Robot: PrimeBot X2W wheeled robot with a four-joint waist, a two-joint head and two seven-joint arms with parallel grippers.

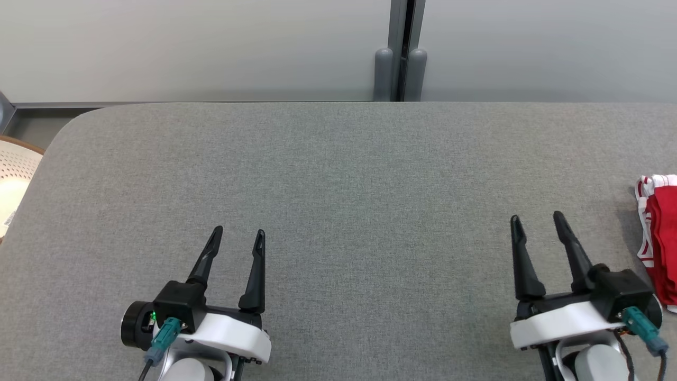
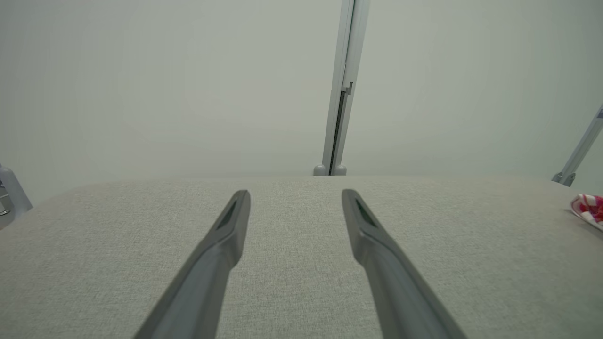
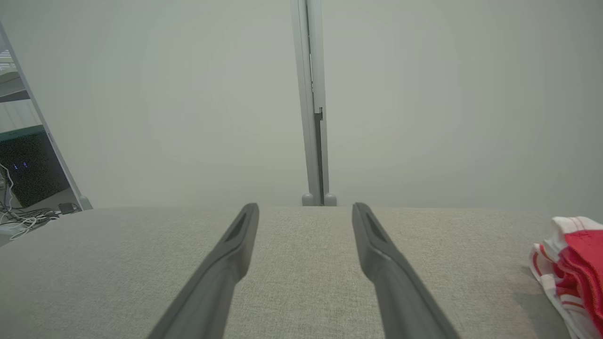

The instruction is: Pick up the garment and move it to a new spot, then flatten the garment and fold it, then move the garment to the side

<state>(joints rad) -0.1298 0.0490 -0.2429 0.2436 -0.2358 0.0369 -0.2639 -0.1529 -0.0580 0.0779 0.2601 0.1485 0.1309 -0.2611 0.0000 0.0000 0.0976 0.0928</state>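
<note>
a: where's the garment (image 1: 664, 233)?
b: at 3 o'clock on the grey surface (image 1: 338, 174), hard against the head view's right edge, which cuts it off. it's red with white striped trim and lies in layers, not spread flat.
a: is either tool on it?
b: no. the right tool (image 1: 537, 216) sits at 4 o'clock, fingers apart and holding nothing, tips pointing to 12. the garment lies just beside it, at about 3 o'clock from its tips, not touching.
a: and the left tool (image 1: 238, 230)?
b: at 7 o'clock, also released, with nothing between its fingers and bare surface under them. it's well apart from the garment.
a: what do the wrist views show?
b: each looks along its own spread fingers over the surface. in the right one the garment is at 4 o'clock, near. in the left one a small bit of it shows at 3 o'clock, far off.
a: what's behind?
b: a pale wall (image 1: 185, 47) at 12 o'clock, with a grey post (image 1: 400, 74) standing at the surface's far edge.
</note>
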